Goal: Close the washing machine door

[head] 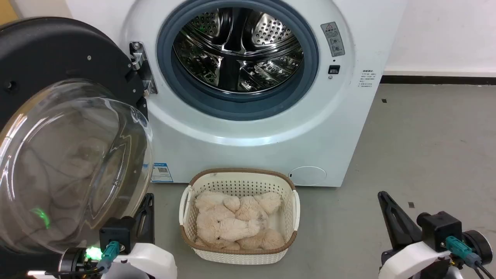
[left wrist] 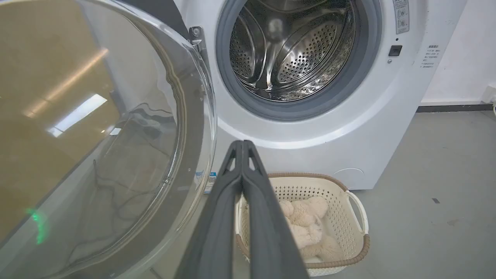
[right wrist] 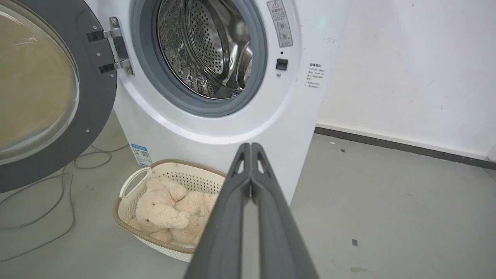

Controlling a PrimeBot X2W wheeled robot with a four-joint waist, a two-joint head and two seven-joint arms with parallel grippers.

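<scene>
Door: the washing machine door [head: 69, 135] stands wide open, swung out to the left of the washing machine [head: 252, 143]. Its clear glass bowl bulges toward you.
Hinge: the metal hinge [head: 141, 68] is on the left side of the opening, so the door must swing to the right to close.
Opening: the steel drum [head: 236, 50] and the grey-blue gasket [head: 240, 104] are fully exposed. I see nothing in the drum.
Latch side: the small dark latch socket [head: 334, 69] sits on the right of the opening. I judge that the door's free edge must reach it.
Left gripper: the left gripper [left wrist: 242, 145] has its 2 fingers pressed together and holds nothing. It is low, just beside the lower rim of the door, and I see no contact. I think it is there because this arm is the nearer one for a push.
Right gripper: the right gripper [right wrist: 251, 147] also has its fingers together and empty. It is well apart from the door, out of the swing path.
Basket: the laundry basket [head: 240, 171] with a plush toy [head: 232, 221] stands on the floor against the machine front, below the opening. The door hangs higher, so I judge that it passes above the basket.
Progress: closing is not yet begun.
Advice: push on the black frame and not on the glass.
</scene>
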